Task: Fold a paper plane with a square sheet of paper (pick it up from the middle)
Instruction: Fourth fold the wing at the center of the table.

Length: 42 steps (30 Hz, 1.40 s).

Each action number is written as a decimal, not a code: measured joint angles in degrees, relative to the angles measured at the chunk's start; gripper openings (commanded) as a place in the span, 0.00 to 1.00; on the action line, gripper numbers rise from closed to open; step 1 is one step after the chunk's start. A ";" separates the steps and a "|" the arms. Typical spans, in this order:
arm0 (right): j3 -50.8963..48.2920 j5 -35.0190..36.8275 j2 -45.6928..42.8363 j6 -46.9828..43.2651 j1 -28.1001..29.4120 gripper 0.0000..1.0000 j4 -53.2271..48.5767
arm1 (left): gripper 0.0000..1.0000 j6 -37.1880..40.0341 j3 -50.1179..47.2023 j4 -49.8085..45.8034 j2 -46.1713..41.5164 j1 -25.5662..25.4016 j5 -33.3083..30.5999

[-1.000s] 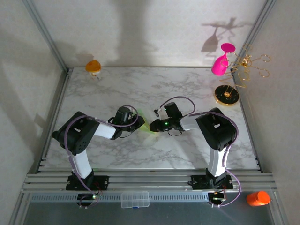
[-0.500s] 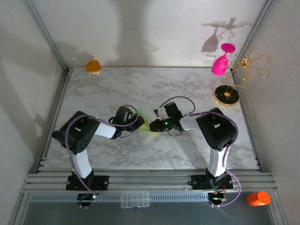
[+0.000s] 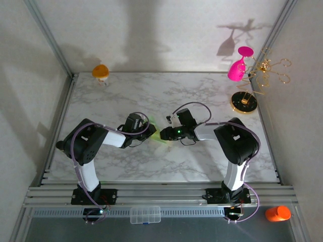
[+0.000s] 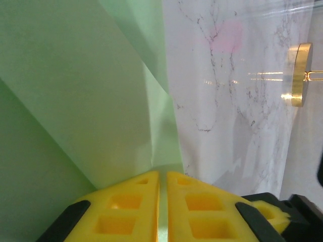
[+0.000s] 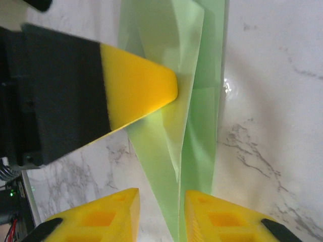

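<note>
The pale green sheet of paper [image 3: 157, 134] is folded into a narrow, pointed plane shape with stacked layers and lies low over the marble table, mid-front. My left gripper [image 3: 149, 130] is shut on it; in the left wrist view the paper [image 4: 91, 101] runs up from the thin slit between the yellow pads of that gripper [image 4: 162, 201]. My right gripper [image 3: 162, 136] faces it from the right. In the right wrist view this gripper [image 5: 161, 214] stands open, and the paper's pointed end [image 5: 194, 141] passes between its fingers close to the right one. A left fingertip [image 5: 139, 91] presses the paper's far part.
A gold round stand base [image 3: 244, 102] sits at the back right, and a pink glass [image 3: 237, 68] hangs on its rack. An orange cup [image 3: 100, 71] stands at the back left. A clear plastic box [image 3: 145, 214] lies on the front rail.
My right gripper's jaws have parted and let go of the paper's pointed end. The left gripper keeps its hold and both arms have barely moved.
</note>
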 measured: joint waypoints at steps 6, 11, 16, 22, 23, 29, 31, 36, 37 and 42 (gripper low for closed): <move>-0.11 2.10 -4.68 -0.20 0.02 0.22 0.09 | 0.13 -0.02 0.42 -0.22 0.26 0.02 0.00; -0.04 2.05 -4.68 -1.42 0.09 0.11 -0.61 | 0.12 -0.07 0.81 -0.85 0.35 0.04 0.00; 1.33 1.95 -1.88 -2.45 0.70 0.06 -2.14 | 0.13 -0.26 1.40 -1.75 0.46 0.04 0.00; 2.47 1.16 0.98 -2.80 1.16 0.05 -3.45 | 0.12 -0.26 1.92 -2.36 0.72 0.07 0.02; 2.60 1.16 1.22 -2.89 1.16 0.06 -3.65 | 0.12 -0.26 1.92 -2.36 0.72 0.07 0.02; 2.89 1.18 2.51 -2.91 1.14 0.05 -4.39 | 0.12 -0.24 1.95 -2.54 0.72 0.07 0.02; 2.89 1.18 2.73 -2.91 1.14 0.05 -4.59 | 0.12 -0.24 1.99 -2.60 0.72 0.07 0.02; 2.89 1.29 2.75 -2.91 1.14 0.05 -4.76 | 0.12 -0.24 2.23 -3.15 0.72 0.07 0.00; 2.89 1.42 2.75 -2.89 1.14 0.05 -4.79 | 0.12 -0.24 2.23 -3.19 0.72 0.07 0.00; 2.89 1.62 2.73 -2.91 1.14 0.07 -4.98 | 0.12 -0.26 2.69 -4.24 0.72 0.07 -0.02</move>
